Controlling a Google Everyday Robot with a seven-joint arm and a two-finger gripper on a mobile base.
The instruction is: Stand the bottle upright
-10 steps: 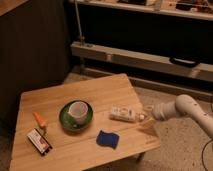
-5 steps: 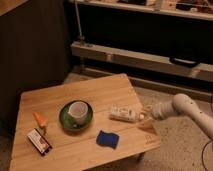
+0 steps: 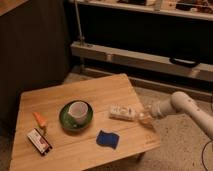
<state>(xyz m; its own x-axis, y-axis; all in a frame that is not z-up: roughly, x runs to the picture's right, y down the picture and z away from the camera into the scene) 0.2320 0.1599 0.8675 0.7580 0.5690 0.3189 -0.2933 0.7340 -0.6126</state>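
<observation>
Near the table's right edge, bottle (image 3: pixel 122 112): lying on its side, long axis running left to right, well short of upright.
Gripper (image 3: pixel 143 117): low over the tabletop at the bottle's right end, touching it or very nearly so.
Grip: whether the gripper stands open or has closed on the bottle cannot be told from this view.
Arm (image 3: pixel 182 104): reaches in from the right, beyond the table's edge.
Change over the last second: very little shows. The bottle has kept the same place and the same lie, and the gripper has stayed at the same end, perhaps pressed a shade closer.
Meaning for the task: judged to be the grasping step. No lift or tilt has begun, so the uprighting itself is all still to do.
Table (image 3: pixel 100 90): light wood, bare around the bottle's near side.
Cup (image 3: pixel 78 111): white, on a green saucer (image 3: pixel 67 121), just left of the bottle and apart from it.
Blue cloth (image 3: pixel 107 139): flat, in front of the bottle, not touching.
Orange item (image 3: pixel 39 119) and red-and-white packet (image 3: pixel 39 141): far left, well apart from the work.
</observation>
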